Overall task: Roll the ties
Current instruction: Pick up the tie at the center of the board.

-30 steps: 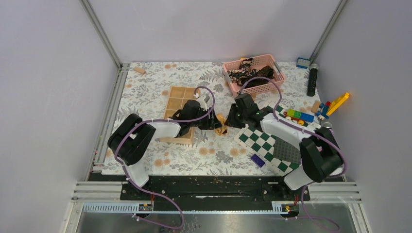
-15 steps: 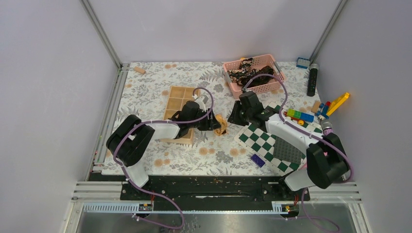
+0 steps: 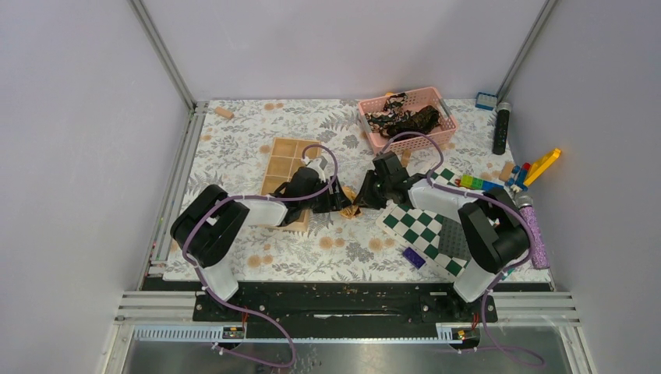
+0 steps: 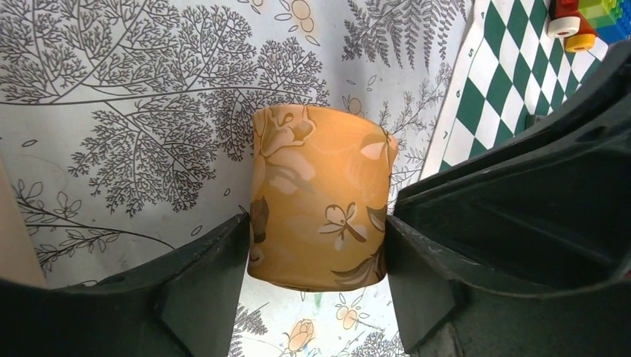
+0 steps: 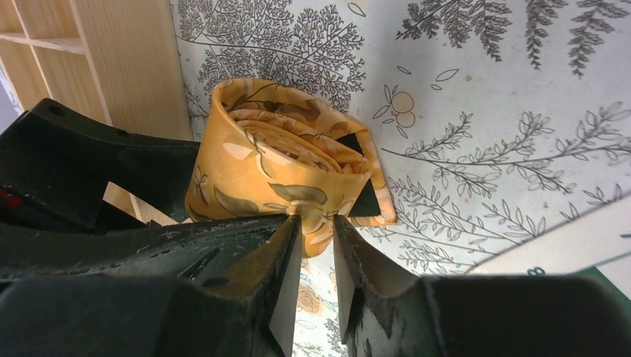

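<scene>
Floral tablecloth [image 4: 149, 97] lay under the rolled golden tie [image 4: 320, 201]. The left gripper [image 4: 318, 223] held it on both sides. The right gripper [image 5: 316, 223] pinched its edge, jaws narrow.

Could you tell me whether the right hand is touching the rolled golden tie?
Touching. The right wrist view shows the right hand pinching the rolled golden tie at its lower edge.

Bright, even, diffuse light casts only soft shadows; all three views sharp.
</scene>
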